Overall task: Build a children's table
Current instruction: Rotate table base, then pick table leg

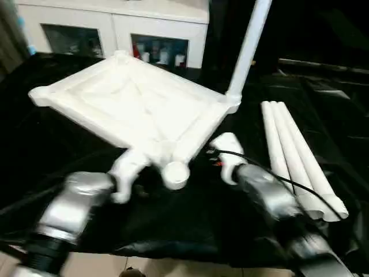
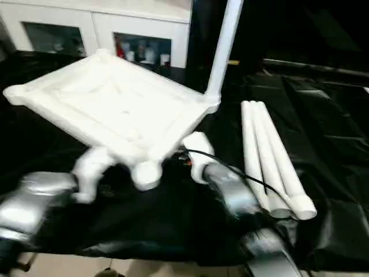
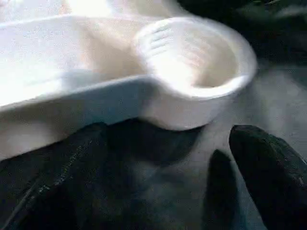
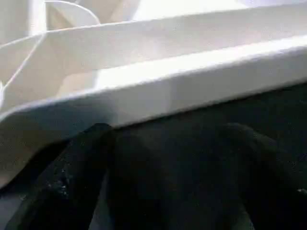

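Note:
The white table top (image 1: 132, 104) lies upside down and flat on the black cloth. One white leg (image 1: 248, 46) stands upright in the far right corner socket. Three loose legs (image 1: 294, 156) lie side by side to the right. My left gripper (image 3: 170, 132) is open just beside the empty near corner socket (image 3: 192, 62), its fingers (image 3: 268, 177) apart with only cloth between them. My right gripper (image 4: 168, 132) is open, fingertips at the top's right rim (image 4: 192, 81). Both silver forearms (image 1: 75, 205) reach in from the front.
The black-covered work table (image 1: 190, 222) ends close to me at its front edge, with pale floor below. A white cabinet (image 1: 115, 26) with glass doors stands behind the table. A black cable (image 1: 259, 167) runs along my right forearm.

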Controlling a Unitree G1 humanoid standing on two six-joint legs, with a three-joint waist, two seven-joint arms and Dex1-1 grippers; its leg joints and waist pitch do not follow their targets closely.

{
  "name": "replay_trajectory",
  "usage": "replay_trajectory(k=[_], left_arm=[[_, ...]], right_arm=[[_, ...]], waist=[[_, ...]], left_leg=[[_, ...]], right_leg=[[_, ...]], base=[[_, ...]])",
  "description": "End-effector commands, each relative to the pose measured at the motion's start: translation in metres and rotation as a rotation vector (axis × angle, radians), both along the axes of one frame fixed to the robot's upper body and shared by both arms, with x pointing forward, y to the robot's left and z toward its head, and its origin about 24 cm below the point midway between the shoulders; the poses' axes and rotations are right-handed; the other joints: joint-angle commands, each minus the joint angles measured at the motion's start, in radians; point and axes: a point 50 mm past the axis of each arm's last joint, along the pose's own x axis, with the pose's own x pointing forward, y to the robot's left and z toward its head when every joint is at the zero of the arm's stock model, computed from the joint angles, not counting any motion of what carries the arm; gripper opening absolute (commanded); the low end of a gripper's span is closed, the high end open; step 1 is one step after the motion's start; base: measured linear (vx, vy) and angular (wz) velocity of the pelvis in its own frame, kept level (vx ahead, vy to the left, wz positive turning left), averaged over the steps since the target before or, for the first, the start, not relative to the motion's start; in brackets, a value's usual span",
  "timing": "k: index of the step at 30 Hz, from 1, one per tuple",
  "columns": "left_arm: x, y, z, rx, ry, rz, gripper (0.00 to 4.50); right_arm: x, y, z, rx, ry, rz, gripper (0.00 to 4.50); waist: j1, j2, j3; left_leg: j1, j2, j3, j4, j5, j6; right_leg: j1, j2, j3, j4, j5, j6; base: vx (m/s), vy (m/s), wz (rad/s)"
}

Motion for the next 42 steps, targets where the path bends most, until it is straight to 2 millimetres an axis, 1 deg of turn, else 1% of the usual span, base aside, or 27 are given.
replay_trajectory(k=[1, 2, 3, 4, 5, 6, 7, 8, 9, 10, 12, 13, 14, 15, 16, 17, 19, 21, 22, 23, 24, 26, 28, 33, 39, 41, 42], left_arm=[[-0.004, -0.012, 0.014, -0.051, -0.038, -0.083, 4.47], [-0.004, -0.012, 0.014, -0.052, -0.038, -0.084, 4.47], [-0.003, -0.013, 0.019, -0.065, -0.054, -0.084, 4.47], [-0.001, -0.014, 0.025, -0.082, -0.072, -0.070, 4.47], [0.009, -0.017, 0.036, -0.101, -0.126, -0.001, 4.47], [0.016, -0.019, 0.039, -0.095, -0.168, 0.052, 4.47], [0.017, -0.019, 0.040, -0.094, -0.173, 0.061, 4.47], [0.028, -0.022, 0.044, -0.087, -0.222, 0.153, 4.47], [0.028, -0.022, 0.044, -0.087, -0.222, 0.153, 4.47], [0.034, -0.025, 0.046, -0.079, -0.240, 0.202, 4.50], [0.035, -0.026, 0.046, -0.066, -0.237, 0.206, 4.50], [0.034, -0.026, 0.047, -0.062, -0.237, 0.201, 4.50], [0.033, -0.026, 0.047, -0.069, -0.223, 0.187, 4.50], [0.032, -0.026, 0.047, -0.070, -0.220, 0.184, 4.50], [0.028, -0.027, 0.048, -0.078, -0.208, 0.151, 4.50], [0.026, -0.027, 0.049, -0.080, -0.198, 0.134, 4.50], [0.021, -0.029, 0.050, -0.085, -0.186, 0.090, 4.50], [0.018, -0.029, 0.051, -0.087, -0.179, 0.066, 4.50], [0.016, -0.029, 0.052, -0.088, -0.175, 0.052, 4.50], [0.015, -0.029, 0.052, -0.086, -0.173, 0.040, 4.50], [0.014, -0.029, 0.052, -0.084, -0.171, 0.033, 4.50], [0.014, -0.029, 0.052, -0.083, -0.170, 0.030, 4.50], [0.014, -0.029, 0.054, -0.084, -0.171, 0.023, 4.50], [0.014, -0.029, 0.054, -0.080, -0.170, 0.019, 4.50], [0.011, -0.029, 0.055, -0.081, -0.161, -0.004, 4.50], [0.011, -0.030, 0.056, -0.081, -0.163, -0.010, 4.50], [0.011, -0.030, 0.056, -0.081, -0.163, -0.010, 4.50]], right_arm=[[0.002, -0.021, 0.021, -0.007, -0.053, -0.093, 3.89], [0.002, -0.021, 0.021, -0.007, -0.053, -0.093, 3.89], [0.003, -0.028, 0.027, -0.035, -0.038, -0.144, 3.89], [0.003, -0.034, 0.033, -0.064, -0.026, -0.190, 3.89], [0.004, -0.045, 0.043, -0.091, 0.019, -0.267, 3.89], [0.004, -0.048, 0.045, -0.095, 0.041, -0.287, 3.89], [0.004, -0.048, 0.046, -0.097, 0.044, -0.289, 3.89], [0.004, -0.053, 0.048, -0.115, 0.069, -0.317, 3.89], [0.004, -0.053, 0.048, -0.115, 0.069, -0.317, 3.89], [0.003, -0.059, 0.050, -0.125, 0.102, -0.381, 4.16], [0.004, -0.065, 0.050, -0.122, 0.142, -0.433, 4.26], [0.004, -0.067, 0.051, -0.123, 0.154, -0.447, 4.26], [0.004, -0.068, 0.052, -0.114, 0.170, -0.466, 4.44], [0.003, -0.069, 0.053, -0.111, 0.174, -0.471, 4.44], [0.003, -0.074, 0.055, -0.106, 0.205, -0.520, 4.44], [0.003, -0.076, 0.057, -0.109, 0.214, -0.541, 4.44], [0.002, -0.081, 0.060, -0.117, 0.244, -0.576, 4.44], [0.001, -0.082, 0.060, -0.105, 0.270, -0.585, 4.44], [0.000, -0.082, 0.060, -0.095, 0.288, -0.591, 4.44], [0.000, -0.082, 0.059, -0.076, 0.307, -0.583, 4.44], [0.000, -0.082, 0.057, -0.058, 0.329, -0.577, 4.44], [-0.001, -0.081, 0.056, -0.045, 0.343, -0.574, 4.44], [-0.003, -0.078, 0.053, -0.019, 0.385, -0.554, 4.44], [-0.005, -0.074, 0.048, -0.029, 0.421, -0.536, 4.44], [-0.008, -0.071, 0.035, -0.047, 0.497, -0.533, 4.44], [-0.009, -0.070, 0.031, -0.038, 0.518, -0.541, 4.10], [-0.009, -0.070, 0.031, -0.037, 0.521, -0.542, 4.10]], waist=[[-0.008, 0.021, -0.067], [-0.013, 0.019, -0.065], [-0.020, 0.024, -0.063], [-0.023, 0.031, -0.061], [-0.026, 0.039, -0.061], [-0.032, 0.028, -0.062], [-0.032, 0.029, -0.062], [-0.038, 0.032, -0.060], [-0.037, 0.031, -0.061], [-0.040, 0.034, -0.060], [-0.041, 0.030, -0.065], [-0.041, 0.032, -0.068], [-0.041, 0.033, -0.071], [-0.042, 0.034, -0.072], [-0.042, 0.030, -0.073], [-0.042, 0.033, -0.073], [-0.041, 0.037, -0.070], [-0.039, 0.037, -0.070], [-0.036, 0.034, -0.067], [-0.035, 0.034, -0.065], [-0.034, 0.035, -0.066], [-0.032, 0.036, -0.066], [-0.032, 0.033, -0.067], [-0.032, 0.034, -0.067], [-0.032, 0.034, -0.069], [-0.032, 0.033, -0.069], [-0.031, 0.033, -0.070]], left_leg=[[0.011, -0.020, 0.018, -0.068, -0.195, -0.034], [0.009, -0.022, 0.019, -0.068, -0.196, -0.032], [0.009, -0.024, 0.020, -0.067, -0.215, -0.031], [0.009, -0.026, 0.018, -0.069, -0.213, -0.040], [0.012, -0.025, 0.018, -0.068, -0.214, -0.045], [0.012, -0.025, 0.018, -0.065, -0.209, -0.045], [0.012, -0.026, 0.019, -0.063, -0.209, -0.044], [0.010, -0.027, 0.019, -0.063, -0.213, -0.045], [0.012, -0.026, 0.019, -0.062, -0.214, -0.044], [0.009, -0.028, 0.018, -0.061, -0.201, -0.044], [0.005, -0.029, 0.017, -0.059, -0.169, -0.041], [0.004, -0.031, 0.017, -0.057, -0.144, -0.038], [0.005, -0.031, 0.017, -0.054, -0.126, -0.037], [0.003, -0.032, 0.017, -0.053, -0.112, -0.035], [0.004, -0.033, 0.019, -0.052, -0.085, -0.028], [0.005, -0.032, 0.019, -0.052, -0.083, -0.026], [0.009, -0.029, 0.021, -0.052, -0.106, -0.026], [0.010, -0.029, 0.020, -0.054, -0.111, -0.029], [0.011, -0.027, 0.022, -0.055, -0.128, -0.033], [0.011, -0.027, 0.023, -0.056, -0.139, -0.037], [0.013, -0.027, 0.022, -0.056, -0.143, -0.037], [0.013, -0.027, 0.022, -0.056, -0.144, -0.041], [0.011, -0.027, 0.021, -0.056, -0.141, -0.045], [0.011, -0.028, 0.021, -0.055, -0.132, -0.049], [0.010, -0.028, 0.021, -0.054, -0.113, -0.048], [0.010, -0.028, 0.022, -0.054, -0.112, -0.047], [0.010, -0.028, 0.022, -0.054, -0.113, -0.047]], right_leg=[[0.054, -0.015, 0.016, -0.063, -0.040, -0.171], [0.053, -0.012, 0.016, -0.065, -0.047, -0.171], [0.050, -0.013, 0.016, -0.069, -0.080, -0.168], [0.054, -0.010, 0.016, -0.069, -0.112, -0.161], [0.051, -0.008, 0.017, -0.069, -0.108, -0.161], [0.053, -0.006, 0.016, -0.070, -0.098, -0.163], [0.052, -0.008, 0.016, -0.072, -0.109, -0.163], [0.053, -0.006, 0.016, -0.074, -0.124, -0.162], [0.052, -0.008, 0.016, -0.076, -0.132, -0.161], [0.054, -0.007, 0.017, -0.076, -0.132, -0.156], [0.057, -0.008, 0.016, -0.071, -0.101, -0.157], [0.059, -0.007, 0.016, -0.068, -0.074, -0.160], [0.060, -0.007, 0.017, -0.065, -0.047, -0.164], [0.061, -0.006, 0.017, -0.062, -0.022, -0.169], [0.062, -0.004, 0.016, -0.057, 0.023, -0.183], [0.060, -0.005, 0.015, -0.058, 0.029, -0.189], [0.056, -0.006, 0.016, -0.061, 0.003, -0.194], [0.057, -0.006, 0.015, -0.060, -0.008, -0.195], [0.055, -0.008, 0.017, -0.062, -0.039, -0.192], [0.054, -0.008, 0.017, -0.064, -0.060, -0.185], [0.053, -0.009, 0.017, -0.065, -0.066, -0.182], [0.052, -0.009, 0.016, -0.065, -0.073, -0.174], [0.054, -0.010, 0.016, -0.063, -0.073, -0.173], [0.055, -0.011, 0.016, -0.063, -0.070, -0.170], [0.056, -0.010, 0.015, -0.059, -0.042, -0.180], [0.056, -0.011, 0.015, -0.059, -0.039, -0.182], [0.056, -0.011, 0.015, -0.059, -0.041, -0.183]], base=[[0.000, 0.000, 0.00], [0.000, 0.000, 0.00], [0.000, 0.000, 0.00], [0.000, 0.000, 0.00], [0.000, 0.000, 0.00], [0.000, 0.000, 0.00], [0.000, 0.000, 0.00], [0.000, 0.000, 0.00], [0.000, 0.000, 0.00], [0.000, 0.000, 0.00], [0.000, 0.000, 0.00], [0.000, 0.000, 0.00], [0.000, 0.000, 0.00], [0.000, 0.000, 0.00], [0.000, 0.000, 0.00], [0.000, 0.000, 0.00], [0.000, 0.000, 0.00], [0.000, 0.000, 0.00], [0.000, 0.000, 0.00], [0.000, 0.000, 0.00], [0.000, 0.000, 0.00], [0.000, 0.000, 0.00], [0.000, 0.000, 0.00], [0.000, 0.000, 0.00], [0.000, 0.000, 0.00], [0.000, 0.000, 0.00], [0.000, 0.000, 0.00]])
